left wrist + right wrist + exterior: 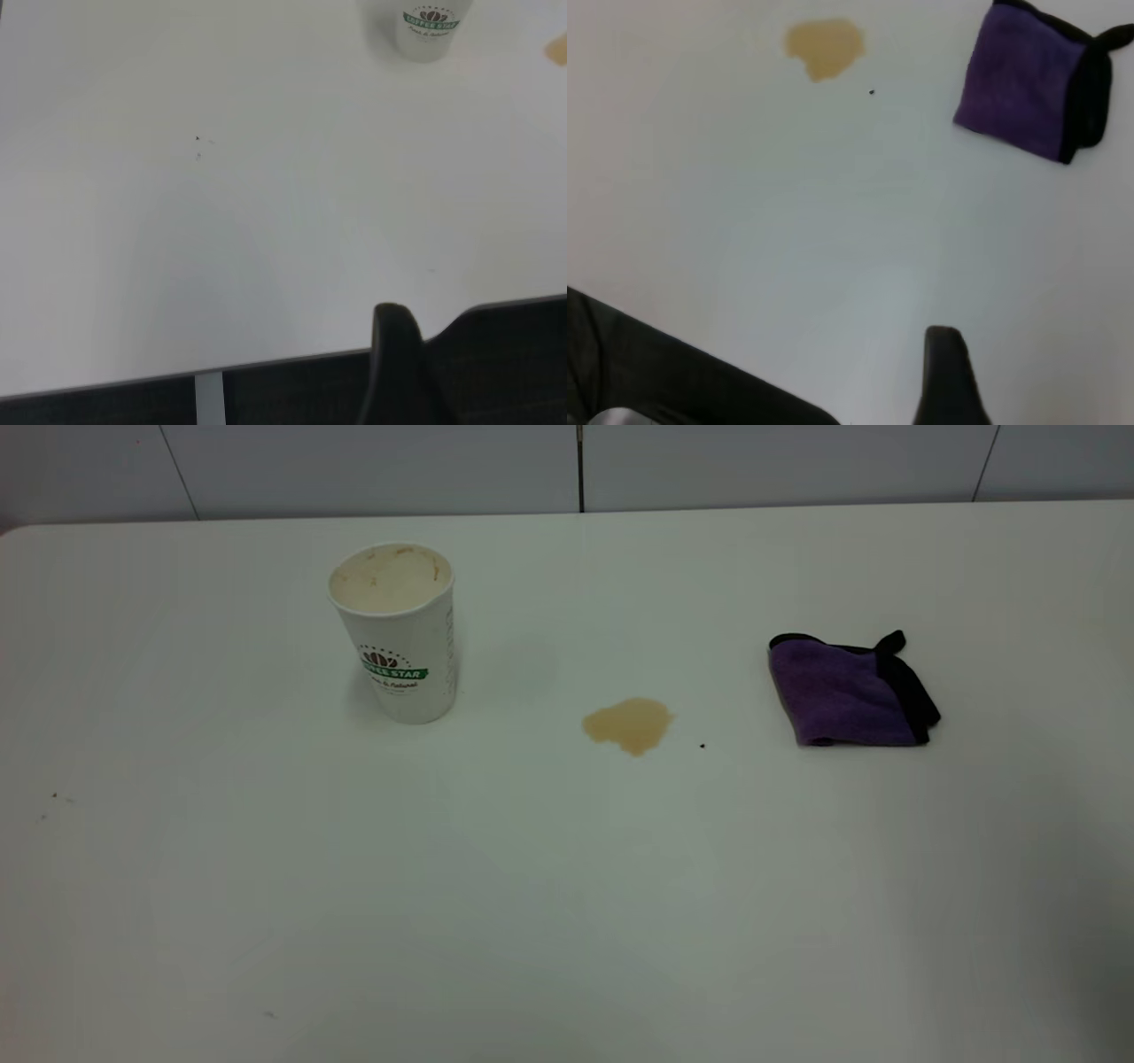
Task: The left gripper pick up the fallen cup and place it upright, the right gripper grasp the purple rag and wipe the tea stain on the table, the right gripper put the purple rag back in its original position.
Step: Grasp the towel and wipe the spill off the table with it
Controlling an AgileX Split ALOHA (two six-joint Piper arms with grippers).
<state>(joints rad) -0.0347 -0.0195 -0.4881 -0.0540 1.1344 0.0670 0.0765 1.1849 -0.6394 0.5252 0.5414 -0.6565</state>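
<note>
Meanwhile both grippers hang back above the table (pixel 567 886) edge

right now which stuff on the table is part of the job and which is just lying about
Part of the job:
cup, standing upright
tea stain, not wiped
purple rag, lying folded
table

Just lying about:
small black speck beside the stain
faint specks near the table's left edge

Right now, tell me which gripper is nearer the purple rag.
Right. The right gripper is back near the table's front edge with the purple rag ahead of it; the left gripper sits on the cup's side, farther off.
</note>
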